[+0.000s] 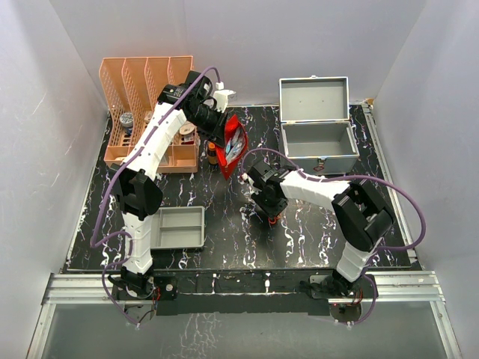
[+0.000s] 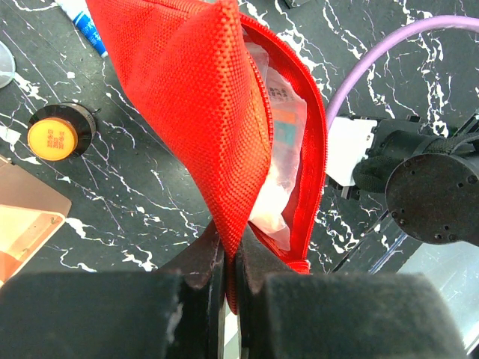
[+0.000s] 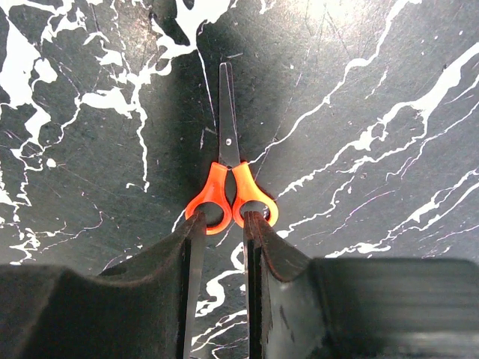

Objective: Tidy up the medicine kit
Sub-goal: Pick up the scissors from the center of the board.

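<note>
The medicine kit (image 1: pixel 318 146), a silver-grey metal case, stands open at the back right with its lid (image 1: pixel 314 99) raised. My left gripper (image 2: pixel 230 247) is shut on the lower edge of the red fabric pouch (image 2: pixel 202 97), holding it upright left of the kit; the pouch (image 1: pixel 233 146) is unzipped and white packets show inside. Orange-handled scissors (image 3: pixel 228 179) lie flat on the black marbled table, blades pointing away. My right gripper (image 3: pixel 223 217) is down on them at mid-table (image 1: pixel 271 217), its fingers still part open around the inner sides of the two handle rings.
An orange slotted rack (image 1: pixel 150 112) holding small items stands at the back left. A shallow grey tray (image 1: pixel 179 226) sits by the left arm's base. A small bottle with an orange cap (image 2: pixel 51 137) and a white tube (image 2: pixel 82 22) lie near the pouch.
</note>
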